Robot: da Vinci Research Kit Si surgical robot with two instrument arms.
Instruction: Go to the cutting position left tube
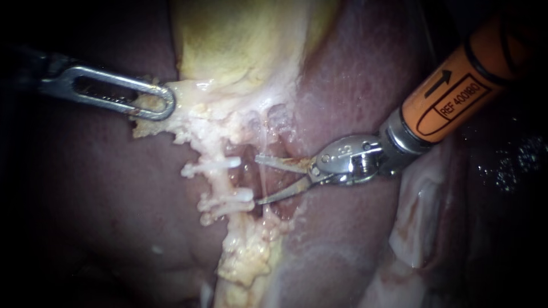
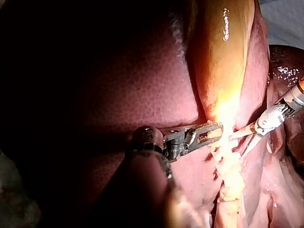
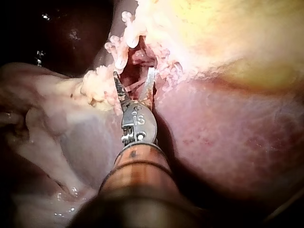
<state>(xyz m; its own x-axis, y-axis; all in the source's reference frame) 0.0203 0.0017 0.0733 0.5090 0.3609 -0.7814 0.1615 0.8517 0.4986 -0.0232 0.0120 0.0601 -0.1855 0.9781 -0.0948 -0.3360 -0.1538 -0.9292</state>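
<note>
Endoscope view of the gallbladder, yellow-green, lying against the dark red liver, with a ragged band of pale fatty tissue running down from its neck. The left instrument, a windowed grasper entering from the view's left, has its jaws closed on the outer edge of this pale fatty tissue. The left tube runs down within the band and is crossed by two white clips, an upper clip and a lower clip, set apart from one another. The right instrument, on an orange shaft from the upper right, ends in two slim curved blades that stand apart with a clear gap and grip nothing. Their tips lie just beside the free ends of the two clips, level with the stretch of tube between them. A thin pale strand passes down between the blades near their tips; contact with either blade cannot be made out.
</note>
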